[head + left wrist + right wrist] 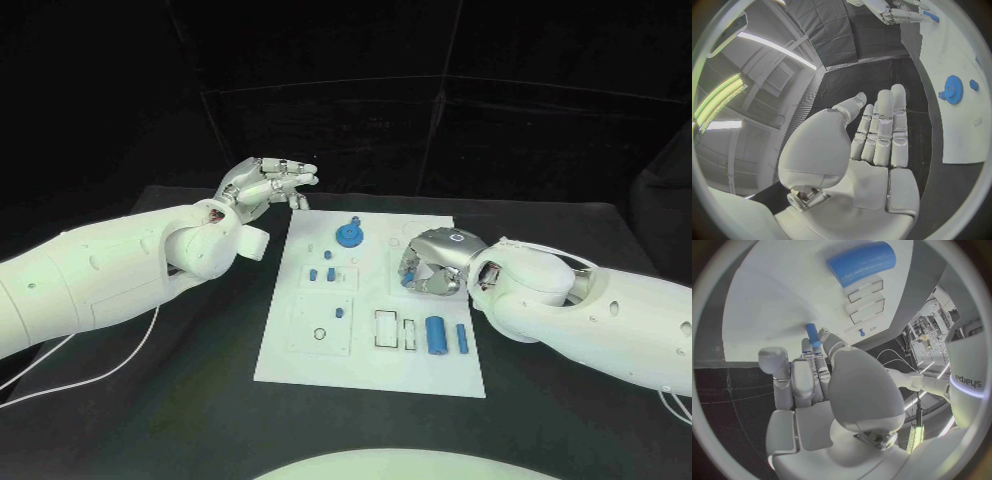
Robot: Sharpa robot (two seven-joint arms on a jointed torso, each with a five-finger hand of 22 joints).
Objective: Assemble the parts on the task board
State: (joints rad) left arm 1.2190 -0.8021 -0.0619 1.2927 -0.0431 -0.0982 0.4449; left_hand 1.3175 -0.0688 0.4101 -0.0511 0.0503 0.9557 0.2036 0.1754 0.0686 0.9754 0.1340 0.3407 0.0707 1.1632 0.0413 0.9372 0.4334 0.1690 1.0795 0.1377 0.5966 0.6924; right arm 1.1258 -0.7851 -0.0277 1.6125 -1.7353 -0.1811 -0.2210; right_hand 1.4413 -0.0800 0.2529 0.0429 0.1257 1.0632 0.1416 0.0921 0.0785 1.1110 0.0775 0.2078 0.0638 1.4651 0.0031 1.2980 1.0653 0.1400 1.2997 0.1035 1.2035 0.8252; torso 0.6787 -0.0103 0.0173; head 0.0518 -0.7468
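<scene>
The white task board (310, 350) lies in the middle of the black table. On it are a blue gear (351, 236), small blue pieces (330, 272) and two blue cylinders (436, 333) near the right edge. My right hand (433, 262) hovers over the board's right middle with its fingers curled downward. In the right wrist view its fingertips pinch a small blue peg (812, 334) above the board, and a thick blue cylinder (862, 262) lies beyond. My left hand (267, 185) is raised off the board's far left corner, fingers straight and holding nothing (876, 140).
Rectangular outlined slots (387, 328) sit beside the two cylinders, and a ring outline (320, 333) marks the board's near left. Thin white cables (101, 370) trail over the table beside each arm. Black curtains close off the back.
</scene>
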